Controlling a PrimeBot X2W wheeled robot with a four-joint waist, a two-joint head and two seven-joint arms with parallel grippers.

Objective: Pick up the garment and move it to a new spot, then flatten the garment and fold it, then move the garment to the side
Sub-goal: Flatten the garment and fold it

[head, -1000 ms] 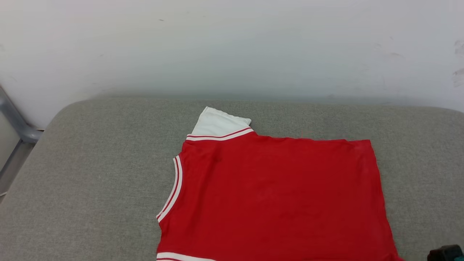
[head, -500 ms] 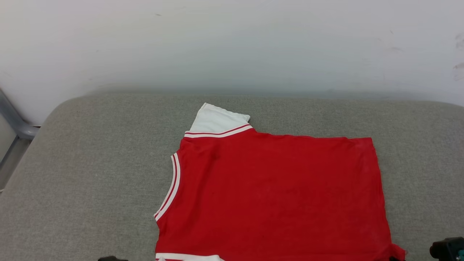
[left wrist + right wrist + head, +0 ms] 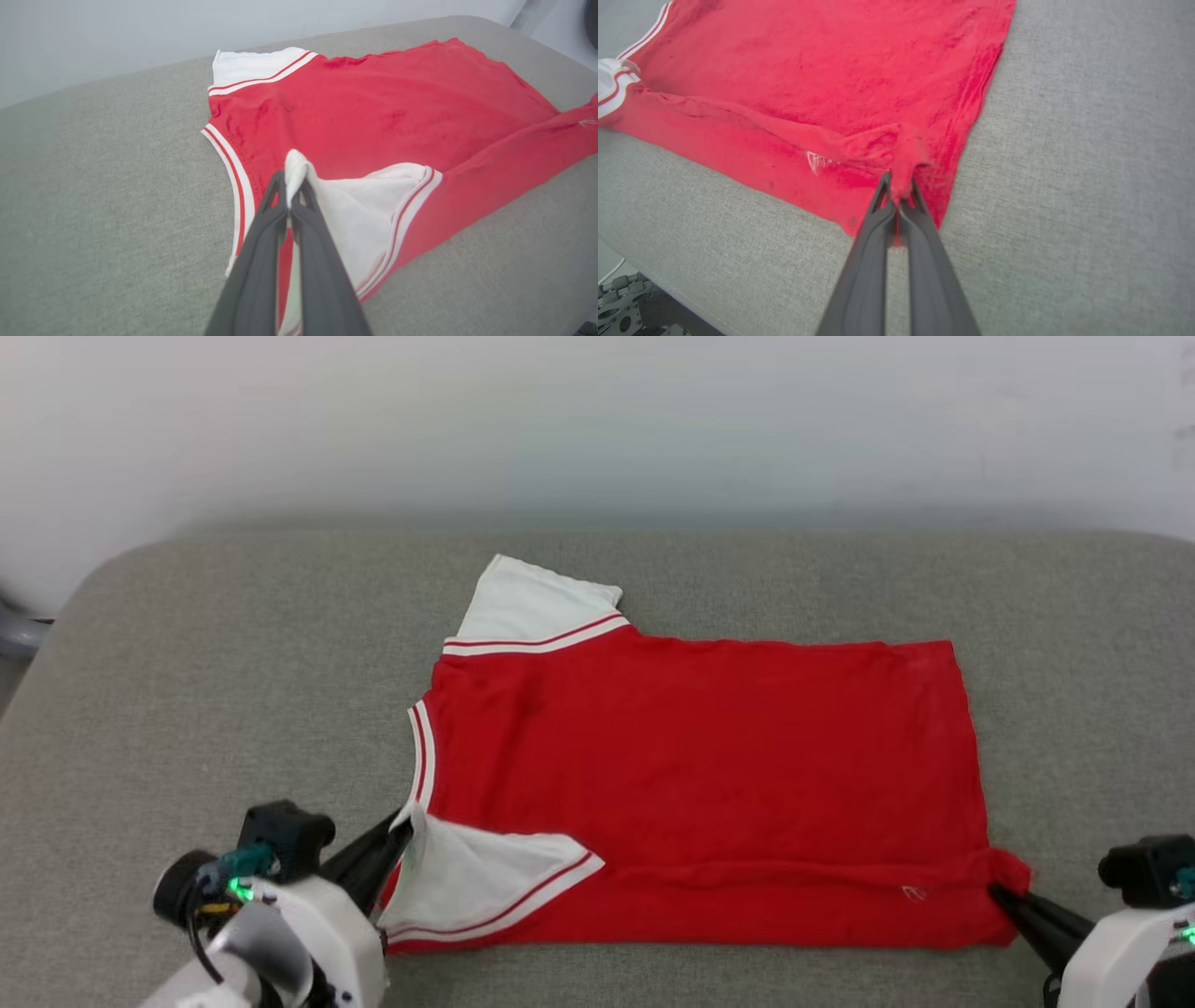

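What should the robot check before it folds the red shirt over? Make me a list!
1. The left gripper is shut on the near sleeve: ok.
2. The right gripper is shut on a corner of the shirt: ok.
3. The shirt lies flat, no big wrinkles: ok.
4. The far sleeve is spread out: ok.
5. Bare cushion beyond the shirt: ok.
6. Both layers pinched at each corner: cannot tell.

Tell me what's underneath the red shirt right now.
The grey cushion lies under the garment. Its near edge, pinched by the left pincer and right pincer, is folded over red cloth; anything beneath is covered.
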